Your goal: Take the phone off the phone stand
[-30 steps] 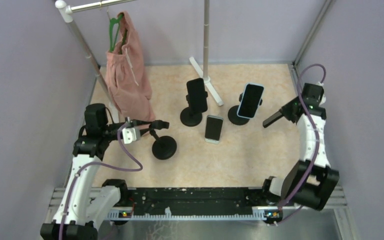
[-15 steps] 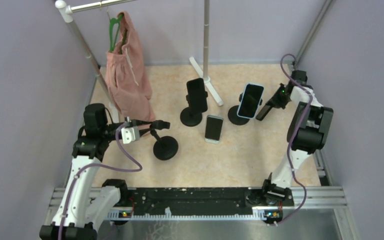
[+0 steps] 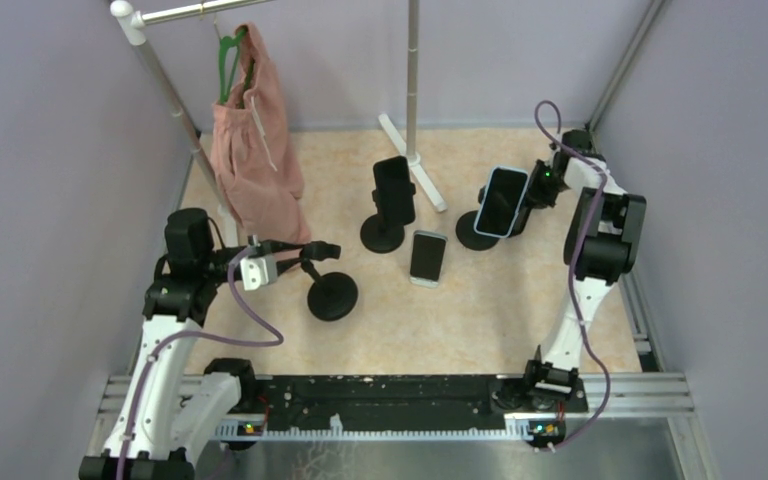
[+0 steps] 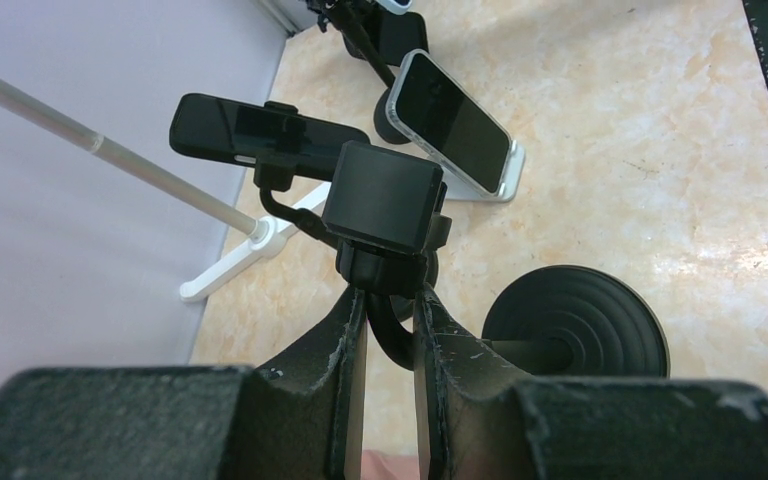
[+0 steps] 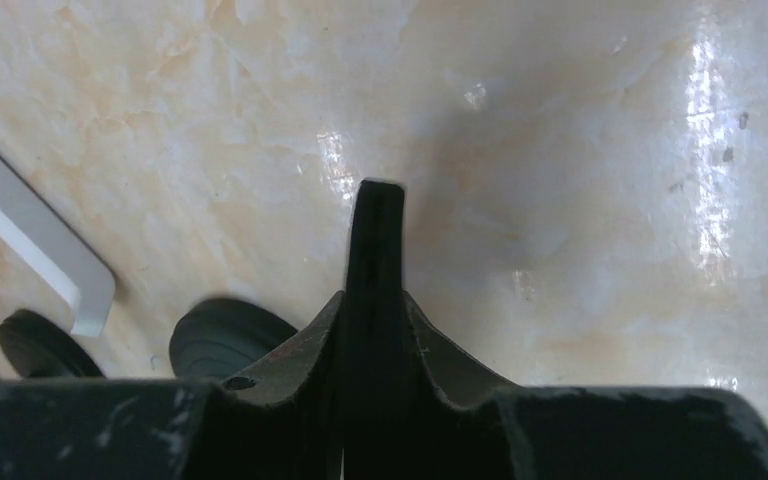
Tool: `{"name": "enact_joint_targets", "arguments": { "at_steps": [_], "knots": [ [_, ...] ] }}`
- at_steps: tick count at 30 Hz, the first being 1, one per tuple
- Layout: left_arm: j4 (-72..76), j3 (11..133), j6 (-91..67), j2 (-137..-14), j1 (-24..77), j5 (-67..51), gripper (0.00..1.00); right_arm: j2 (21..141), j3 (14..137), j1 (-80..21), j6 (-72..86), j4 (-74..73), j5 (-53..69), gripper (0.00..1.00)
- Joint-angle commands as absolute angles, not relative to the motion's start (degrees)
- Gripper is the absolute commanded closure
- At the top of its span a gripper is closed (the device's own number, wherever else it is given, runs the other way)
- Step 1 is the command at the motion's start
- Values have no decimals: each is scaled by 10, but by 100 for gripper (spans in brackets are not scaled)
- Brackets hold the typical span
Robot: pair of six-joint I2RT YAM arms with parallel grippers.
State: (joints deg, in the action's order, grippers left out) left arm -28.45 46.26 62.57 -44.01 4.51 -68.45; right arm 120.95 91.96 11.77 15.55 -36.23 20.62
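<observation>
The phone I am after is the black one in my right gripper. A blue-cased phone stands propped on the right-hand stand (image 3: 468, 240), toward the far right of the worktop (image 3: 480, 320), with its dark screen turned to the near edge. My right arm (image 3: 600, 235) reaches in from the right, and its jaws sit just beside the blue-cased phone's right edge and slightly behind it. From above I cannot tell whether they touch it. Through the right wrist camera the fingers (image 5: 375, 260) are closed on the black phone, seen edge-on, which sticks out between them. Beyond them I see bare worktop and the white foot (image 5: 40, 245) of the clothes rack.

My left arm (image 3: 188, 265) is over at the near left. Its jaws are closed tight on the thin curved neck of an empty stand (image 3: 332, 297), just under its square head (image 4: 385, 200). The stand's round base is low at the worktop, but I cannot tell whether it rests flat.

Between the two arms, a black phone (image 3: 392, 183) sits in the middle stand (image 3: 382, 237). A fourth phone (image 3: 427, 257) in a pale case leans on a small white stand, screen facing the near edge, just in front of the middle and right stands and between them. A pink garment (image 3: 255, 150) hangs from a green hanger (image 3: 227, 60) at the far left.
</observation>
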Motion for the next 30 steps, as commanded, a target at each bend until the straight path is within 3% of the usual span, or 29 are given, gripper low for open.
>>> {"name": "enact_joint_targets", "arguments": {
  "at_steps": [1, 4, 11, 16, 30],
  "knots": [
    [-258, 490, 630, -426, 50, -724, 100, 1203, 898, 102, 158, -324, 159, 73],
    [-258, 491, 630, -427, 50, -722, 100, 1202, 893, 103, 161, -318, 164, 59],
    [-258, 499, 633, -426, 50, -719, 100, 1196, 922, 103, 164, -351, 109, 48],
    [-258, 495, 632, -427, 51, -721, 100, 1148, 908, 105, 172, -360, 4, 41],
    [-266, 431, 779, -442, 60, -704, 100, 909, 811, 121, 230, -310, -22, 30]
  ]
}}
